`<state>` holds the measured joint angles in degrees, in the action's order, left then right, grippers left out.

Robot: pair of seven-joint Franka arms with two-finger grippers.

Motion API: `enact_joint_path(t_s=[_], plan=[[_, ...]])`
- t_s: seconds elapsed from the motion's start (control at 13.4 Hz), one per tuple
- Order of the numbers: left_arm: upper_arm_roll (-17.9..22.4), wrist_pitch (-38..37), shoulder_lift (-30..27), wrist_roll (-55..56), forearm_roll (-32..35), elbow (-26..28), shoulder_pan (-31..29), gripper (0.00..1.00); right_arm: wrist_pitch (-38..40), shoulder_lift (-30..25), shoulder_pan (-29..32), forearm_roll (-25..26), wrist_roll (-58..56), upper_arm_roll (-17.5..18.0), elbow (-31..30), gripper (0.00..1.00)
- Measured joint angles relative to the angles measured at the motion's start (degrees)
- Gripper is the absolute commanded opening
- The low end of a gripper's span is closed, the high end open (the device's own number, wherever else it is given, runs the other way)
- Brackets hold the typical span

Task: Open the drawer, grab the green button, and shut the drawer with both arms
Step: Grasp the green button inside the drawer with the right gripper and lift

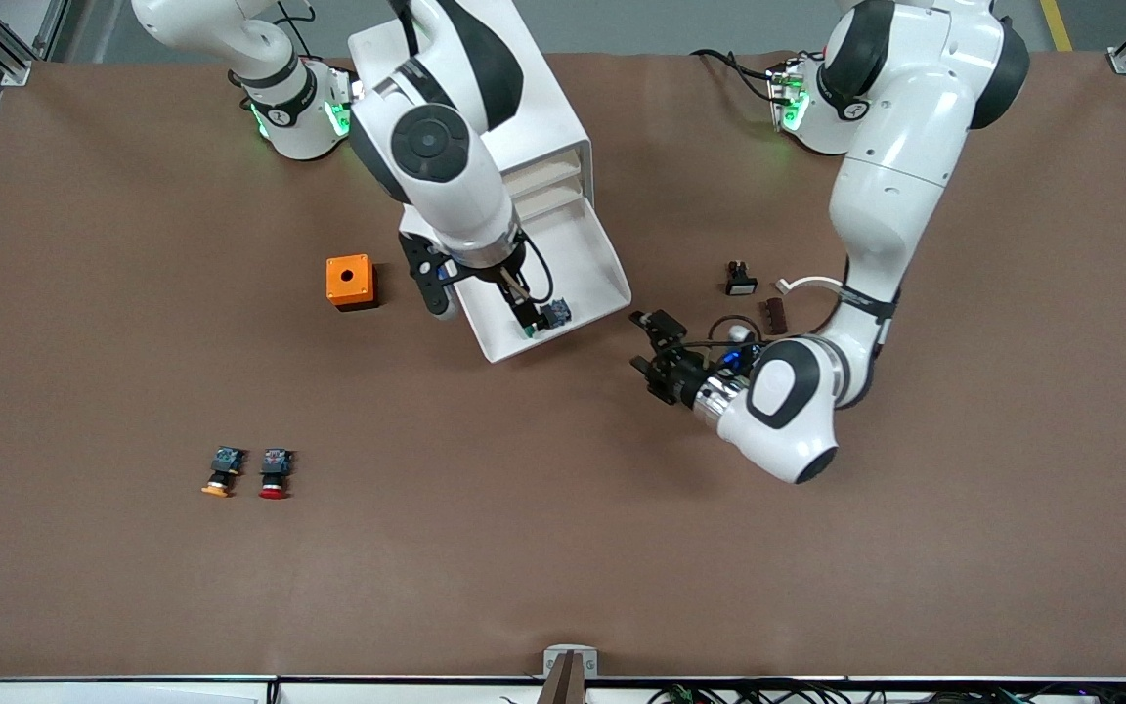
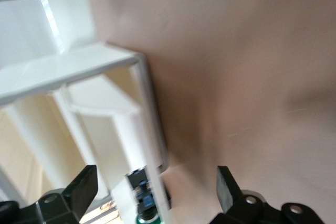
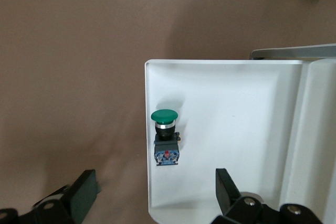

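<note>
Front view shows the drawer (image 1: 578,264) pulled well out of the white cabinet (image 1: 514,117), which stands at the desk's edge where the robots' bases are. The button (image 1: 545,320) lies in the drawer, close against the middle of the drawer's front wall. The right wrist view shows it clearly: the green cap (image 3: 164,116) points toward the drawer's side wall nearer the orange box, the black barrel and blue-grey block (image 3: 166,154) trailing after it, the whole piece lying on its side on the white floor of the tray.

The right gripper (image 1: 480,293) hangs over that same end of the drawer, jaws spread wide and holding nothing; in its own wrist view the two black fingers (image 3: 228,190) stand apart on either side of the button without touching it.

The left gripper (image 1: 653,354) sits low over bare desk just beside the drawer's front corner, toward the left arm's end of the table. Its jaws are parted and empty, pointing at the drawer.

An orange box (image 1: 349,282) rests on the desk beside the cabinet, toward the right arm's end. An orange-capped button (image 1: 222,472) and a red-capped button (image 1: 275,474) lie side by side nearer the front camera.
</note>
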<state>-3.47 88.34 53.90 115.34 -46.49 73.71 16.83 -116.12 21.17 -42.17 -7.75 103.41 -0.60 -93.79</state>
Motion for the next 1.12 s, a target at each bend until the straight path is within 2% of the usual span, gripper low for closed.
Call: enact_joint_path(t_s=[0.3,0.52,0.67,0.89,1.04,1.12], plan=[[0.0,-0.2,-1.5,-6.7,10.8,-1.9,-5.0,0.99,-5.9,2.9,-2.2,0.9,1.4,0.0,-2.6,1.0],[0.0,1.0,-3.3,-10.6,18.8,-4.3,-5.6,0.99,-10.2,4.5,-3.2,0.9,1.8,0.0,-4.1,1.0],[0.0,2.3,-4.6,-14.6,21.4,-4.6,-5.2,0.99,-12.3,5.9,-3.7,0.9,2.0,0.0,-4.6,1.0],[-0.2,5.0,-4.8,-22.5,21.8,-4.6,-4.2,0.99,-15.5,8.0,-4.3,1.0,2.0,0.0,-5.0,0.99],[-0.2,7.1,-5.1,-26.2,21.8,-4.8,-3.4,0.99,-17.1,8.9,-4.7,1.0,2.0,0.0,-5.4,0.91],[-0.3,7.5,-5.4,-28.0,21.8,-4.8,-3.1,0.99,-17.3,9.0,-4.9,1.0,2.0,0.0,-5.6,0.81]])
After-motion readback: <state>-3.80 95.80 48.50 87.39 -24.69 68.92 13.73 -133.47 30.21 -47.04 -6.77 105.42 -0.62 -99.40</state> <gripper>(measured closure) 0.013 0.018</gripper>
